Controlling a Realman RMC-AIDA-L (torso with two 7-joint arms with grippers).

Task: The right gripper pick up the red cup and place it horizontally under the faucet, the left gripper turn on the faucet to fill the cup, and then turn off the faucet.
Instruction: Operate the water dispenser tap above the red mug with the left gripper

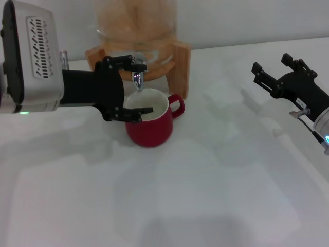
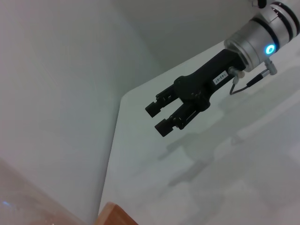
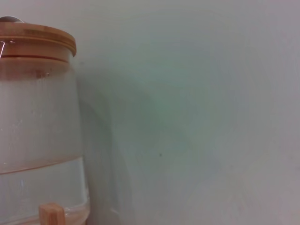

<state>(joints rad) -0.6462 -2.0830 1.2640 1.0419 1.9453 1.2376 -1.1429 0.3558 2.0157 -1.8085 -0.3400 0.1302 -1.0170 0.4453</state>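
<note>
Left gripper [image 1: 134, 87], fingers spread, straddles the faucet [image 1: 138, 77] above my red cup [image 1: 149, 125]; next, working the lever.

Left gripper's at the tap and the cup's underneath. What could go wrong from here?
1. The left gripper has one finger by the faucet and the other over the rim of the red cup; swinging out could nudge the cup off the spout.
2. The cup's inside is hard to read from the head view, so overfilling could go unnoticed.
3. The right gripper hangs open, well clear, and cannot steady the cup.
</note>
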